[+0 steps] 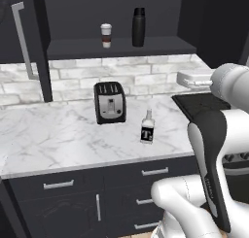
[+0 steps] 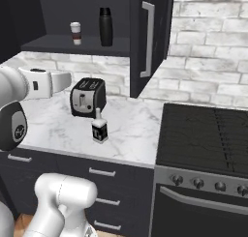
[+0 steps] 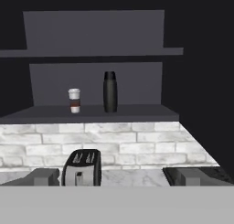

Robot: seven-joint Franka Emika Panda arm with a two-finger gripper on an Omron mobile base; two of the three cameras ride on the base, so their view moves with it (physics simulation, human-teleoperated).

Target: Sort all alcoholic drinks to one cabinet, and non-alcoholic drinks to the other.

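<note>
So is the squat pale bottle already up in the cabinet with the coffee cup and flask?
No, the squat pale bottle stands on the marble counter beside the toaster, below the shelf holding the coffee cup and flask.

Free shelf room beside flask
</note>
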